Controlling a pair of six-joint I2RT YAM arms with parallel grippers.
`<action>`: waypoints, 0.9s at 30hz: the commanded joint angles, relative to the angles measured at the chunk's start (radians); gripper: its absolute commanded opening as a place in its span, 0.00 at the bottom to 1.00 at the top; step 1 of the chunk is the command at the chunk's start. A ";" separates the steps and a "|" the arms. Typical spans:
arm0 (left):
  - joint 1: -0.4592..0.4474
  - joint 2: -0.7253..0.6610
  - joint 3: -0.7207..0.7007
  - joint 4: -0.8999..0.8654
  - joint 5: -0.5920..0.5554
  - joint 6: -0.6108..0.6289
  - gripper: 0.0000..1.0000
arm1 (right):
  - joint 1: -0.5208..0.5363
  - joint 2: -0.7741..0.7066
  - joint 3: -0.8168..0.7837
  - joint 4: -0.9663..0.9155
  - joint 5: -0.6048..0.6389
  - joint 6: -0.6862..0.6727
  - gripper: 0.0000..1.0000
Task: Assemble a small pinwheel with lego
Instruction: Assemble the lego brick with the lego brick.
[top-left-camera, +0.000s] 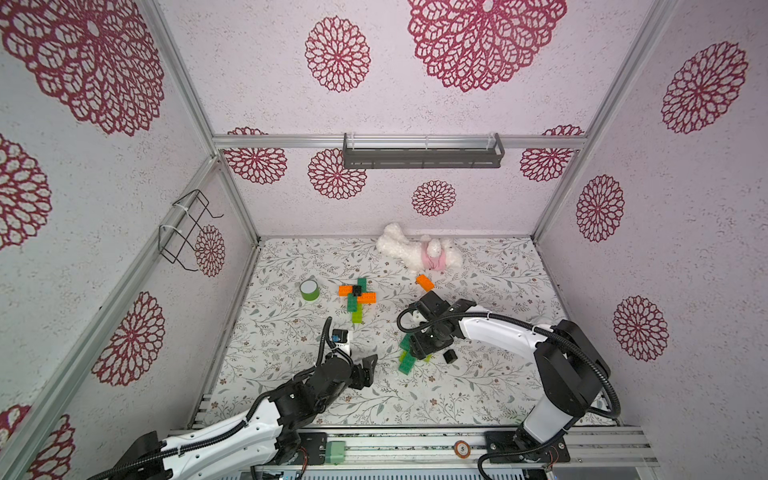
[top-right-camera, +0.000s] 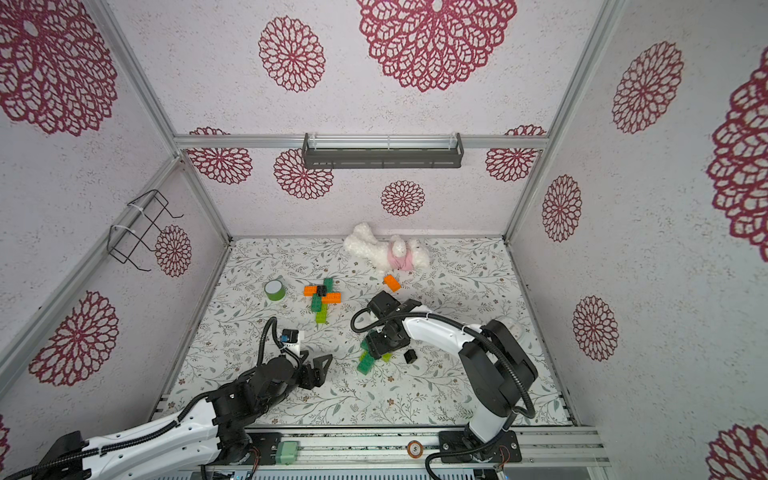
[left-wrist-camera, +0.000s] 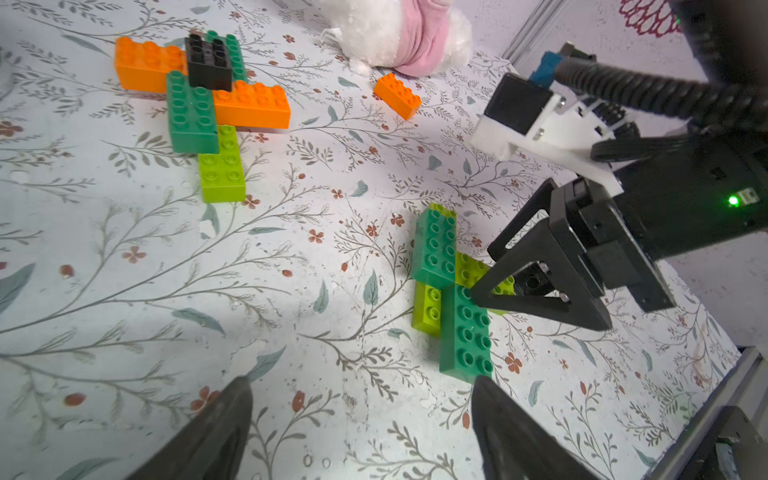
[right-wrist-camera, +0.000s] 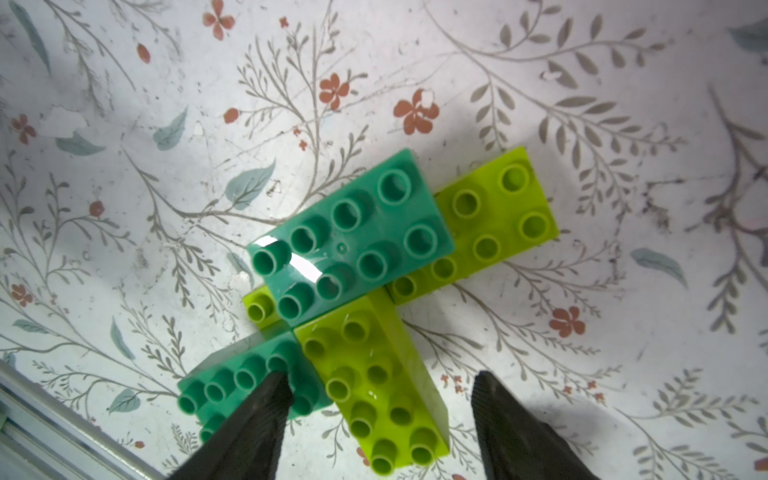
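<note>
Front rail (top-left-camera: 415, 442) carried both arm bases. Left pincer (left-wrist-camera: 359, 382) sat low over bare desk (top-left-camera: 478, 399), jaws apart, nothing in them. Next out, right pincer (right-wrist-camera: 380, 376) hung over the green cluster (top-left-camera: 404, 362), jaws apart around one lime brick (right-wrist-camera: 374, 386), not clamped. Cluster looked like four blades done: two dark green, two lime, crossed, no hub. Loose black brick (top-left-camera: 449, 356) lay just beside it, probably the missing hub. Farther back, an orange-green pinwheel (top-left-camera: 357, 294) with a black cap looked finished, tape roll (top-left-camera: 309, 289) beside it. Spare orange brick (top-left-camera: 424, 282) lay near the plush toy (top-left-camera: 419, 251) at the back.
</note>
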 joint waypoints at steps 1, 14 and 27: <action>0.019 -0.037 0.014 -0.089 -0.004 -0.019 0.86 | 0.009 -0.001 0.033 -0.034 0.009 0.002 0.74; 0.171 0.096 0.060 -0.036 0.232 -0.015 0.83 | -0.074 -0.095 0.045 -0.016 -0.037 0.033 0.74; 0.231 0.225 0.136 -0.015 0.336 0.020 0.78 | -0.163 -0.049 -0.079 0.136 -0.024 0.096 0.25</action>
